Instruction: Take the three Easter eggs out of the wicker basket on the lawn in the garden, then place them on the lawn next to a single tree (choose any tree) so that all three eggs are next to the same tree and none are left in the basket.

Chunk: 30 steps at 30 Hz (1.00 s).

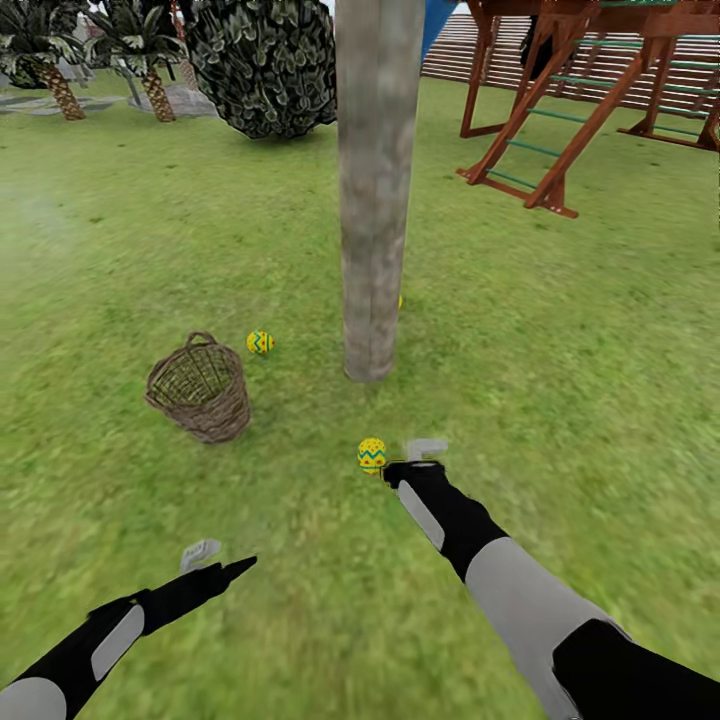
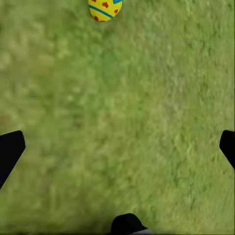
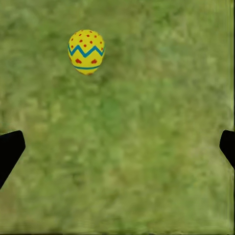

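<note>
Head view: the right end effector (image 1: 425,452) hangs low over the short green lawn (image 1: 560,330), a yellow Easter egg with red dots and a blue-green zigzag band (image 1: 372,455) lying just beside it on the left-arm side, not gripped. Beyond it rises the thick grey-brown tree trunk (image 1: 376,190); a sliver of yellow (image 1: 401,301), likely another egg, peeks from behind it. Farther toward the left arm stands the round brown wicker basket (image 1: 201,388), tilted and apparently empty, a second clear egg (image 1: 261,342) beyond it. The left end effector (image 1: 212,558) holds nothing.

Left wrist view: both dark fingers (image 2: 11,149) are spread wide over grass, one egg (image 2: 105,9) far ahead.

Right wrist view: fingers (image 3: 11,147) are spread wide, empty, the egg (image 3: 86,51) ahead and off-centre.

Count: one basket, one trunk, two sure eggs, perhaps three. Unloading looks done; the next move, if any, would be nudging eggs closer.
</note>
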Available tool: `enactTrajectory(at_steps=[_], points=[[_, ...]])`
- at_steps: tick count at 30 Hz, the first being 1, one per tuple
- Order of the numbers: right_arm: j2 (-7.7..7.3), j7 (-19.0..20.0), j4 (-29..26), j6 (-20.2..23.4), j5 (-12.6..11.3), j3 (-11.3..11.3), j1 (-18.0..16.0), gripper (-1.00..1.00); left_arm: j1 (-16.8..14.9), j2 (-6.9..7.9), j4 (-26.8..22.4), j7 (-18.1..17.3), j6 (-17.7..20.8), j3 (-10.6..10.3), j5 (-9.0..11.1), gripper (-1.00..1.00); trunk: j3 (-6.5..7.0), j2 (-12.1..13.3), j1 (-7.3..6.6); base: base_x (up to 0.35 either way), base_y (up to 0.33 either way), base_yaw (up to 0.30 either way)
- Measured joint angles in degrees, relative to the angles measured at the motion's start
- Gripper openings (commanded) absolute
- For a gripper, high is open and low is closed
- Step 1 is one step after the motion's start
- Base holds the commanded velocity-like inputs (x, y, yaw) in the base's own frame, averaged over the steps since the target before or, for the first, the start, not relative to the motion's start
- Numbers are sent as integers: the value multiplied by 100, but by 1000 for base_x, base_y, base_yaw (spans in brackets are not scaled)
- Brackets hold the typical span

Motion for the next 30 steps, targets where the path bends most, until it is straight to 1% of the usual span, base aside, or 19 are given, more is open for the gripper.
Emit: enactTrajectory(at_steps=[1, 4, 6, 8, 10, 12, 13, 15, 17, 18, 21, 22, 23, 26, 30], points=[[-81, 4, 153, -87, -8, -3, 1, 100, 0, -7, 17, 97, -9, -24, -51, 100, 27, 40, -22, 0, 0, 0], [-265, 46, 452, -221, -24, -7, 1, 100, 0, -50, 54, 443, -42, -48, -227, 100, 109, 161, -88, 0, 0, 0], [-373, 158, 674, -269, -22, -11, 1, 100, 0, -140, 211, 638, -106, -57, -319, 100, 163, 241, -132, 0, 0, 0], [-504, 344, 837, -289, -13, -14, 1, 100, 0, -242, 423, 727, -211, -61, -368, 100, 217, 321, -176, 0, 0, 0], [-676, 559, 1012, -301, -12, -17, 1, 100, 0, -316, 597, 793, -320, -63, -390, 100, 272, 401, -220, 0, 0, 0], [-781, 697, 1222, -354, -14, -18, 9, 100, -1, -357, 686, 853, -386, -66, -399, 100, 326, 481, -264, 0, 0, 0], [-819, 743, 1381, -492, -18, -18, 19, 100, -1, -373, 719, 876, -414, -80, -402, 100, 353, 522, -286, 0, 0, 0], [-847, 846, 1878, -976, -27, -12, 31, 100, -1, -398, 804, 947, -458, -167, -472, 100, 408, 602, -329, 0, 0, 0], [-851, 1028, 2261, -1239, -29, -5, 33, 100, -1, -509, 972, 1150, -573, -198, -545, 100, 462, 682, -373, 0, 0, 0], [-853, 1188, 2490, -1357, -32, -4, 34, 100, 0, -603, 1104, 1382, -648, -208, -576, 100, 489, 722, -395, 0, 0, 0], [-844, 1526, 2991, -1668, -17, -11, 33, 100, -1, -786, 1302, 1904, -722, -215, -604, 100, 571, 842, -461, 0, 0, 0], [-828, 1642, 3235, -1880, -23, -8, 41, 100, -1, -847, 1373, 2056, -757, -231, -615, 100, 598, 882, -483, 0, 0, 0], [-816, 1698, 3401, -2030, -25, -5, 50, 100, -1, -872, 1433, 2117, -802, -250, -634, 100, 625, 922, -505, 0, 0, 0], [-773, 1768, 3681, -2304, -31, -4, 126, 100, -1, -903, 1638, 2196, -959, -319, -715, 100, 706, 1043, -571, 0, 0, 0], [-721, 1790, 3770, -2413, -33, -3, 371, 100, -1, -913, 1899, 2212, -1037, -346, -772, 100, 815, 1204, -659, 0, 0, 0]])
